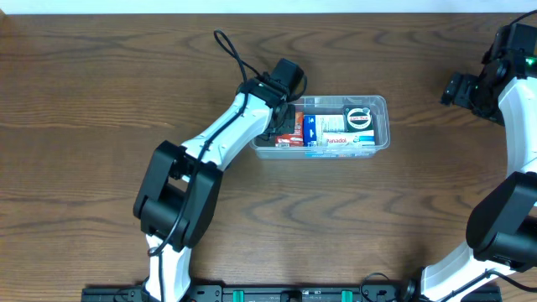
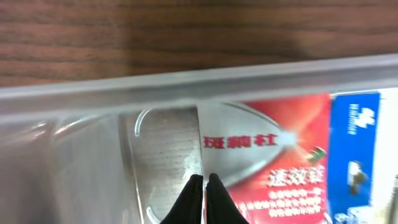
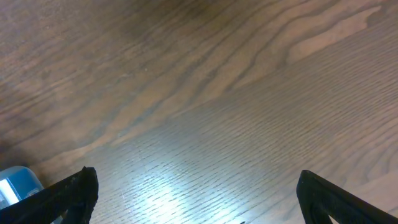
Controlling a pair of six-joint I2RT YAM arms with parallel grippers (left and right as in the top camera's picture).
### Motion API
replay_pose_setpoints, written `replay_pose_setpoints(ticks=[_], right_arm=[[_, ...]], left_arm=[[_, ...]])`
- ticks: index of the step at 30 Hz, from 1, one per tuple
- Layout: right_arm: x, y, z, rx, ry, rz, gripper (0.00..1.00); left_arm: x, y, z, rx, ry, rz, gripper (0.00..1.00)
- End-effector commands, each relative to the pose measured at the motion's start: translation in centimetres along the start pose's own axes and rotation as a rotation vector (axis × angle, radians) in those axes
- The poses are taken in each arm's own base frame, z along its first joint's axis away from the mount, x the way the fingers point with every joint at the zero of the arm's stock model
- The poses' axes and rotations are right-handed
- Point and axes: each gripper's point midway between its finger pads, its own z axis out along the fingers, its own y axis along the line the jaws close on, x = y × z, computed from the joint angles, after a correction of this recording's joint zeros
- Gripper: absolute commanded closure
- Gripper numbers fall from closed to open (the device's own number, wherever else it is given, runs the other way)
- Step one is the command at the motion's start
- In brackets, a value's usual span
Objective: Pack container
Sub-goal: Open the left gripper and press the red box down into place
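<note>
Container (image 1: 384, 102) long axis parallel to far tabletop (image 1: 84, 101) edge; left fingers (image 2: 194, 200) pressed together, empty, at its left end near red box (image 2: 280, 143); right fingers (image 3: 74, 190) wide, well apart.

Desk (image 1: 101, 101): dark wood grain. Red box (image 2: 273, 149) with white print, blue carton (image 2: 354, 155) touching its right side. Further right, a white box (image 1: 346, 139) with red lettering. Round black-and-white item (image 1: 359, 117) just beside it, far side.

left claw (image 2: 205, 182): jaws pressed together | right claw (image 3: 196, 190): jaws spread wide
</note>
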Motion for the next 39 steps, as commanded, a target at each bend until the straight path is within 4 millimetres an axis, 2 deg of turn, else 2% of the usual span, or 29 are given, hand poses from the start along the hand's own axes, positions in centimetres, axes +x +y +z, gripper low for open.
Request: replay_pose_setpoints(ticks=[1, 12, 16, 22, 28, 32, 39], right_arm=[[-0.5, -0.3, -0.9, 0.003, -0.025, -0.005, 0.01], [-0.5, -0.3, -0.9, 0.003, -0.025, -0.005, 0.01], [-0.5, -0.3, -0.9, 0.003, -0.025, -0.005, 0.01], [-0.5, -0.3, -0.9, 0.003, -0.025, -0.005, 0.01], [-0.5, -0.3, -0.9, 0.003, -0.025, -0.005, 0.01], [-0.5, -0.3, -0.9, 0.003, -0.025, -0.005, 0.01], [-0.5, -0.3, -0.9, 0.003, -0.025, -0.005, 0.01]], left_arm=[[-0.8, 0.1, -2.2, 0.01, -0.045, 0.008, 0.94], [-0.4, -0.2, -3.0, 0.028, -0.033, 0.009, 0.94], [-0.4, -0.3, -3.0, 0.032, -0.03, -0.05, 0.94], [-0.2, -2.6, -3.1, 0.123, -0.02, -0.042, 0.94], [0.3, -4.4, -3.1, 0.143, -0.028, -0.006, 0.94], [0.3, -4.9, -2.4, 0.133, -0.043, 0.008, 0.94], [0.8, -4.2, -0.3, 0.085, -0.016, 0.007, 0.94]])
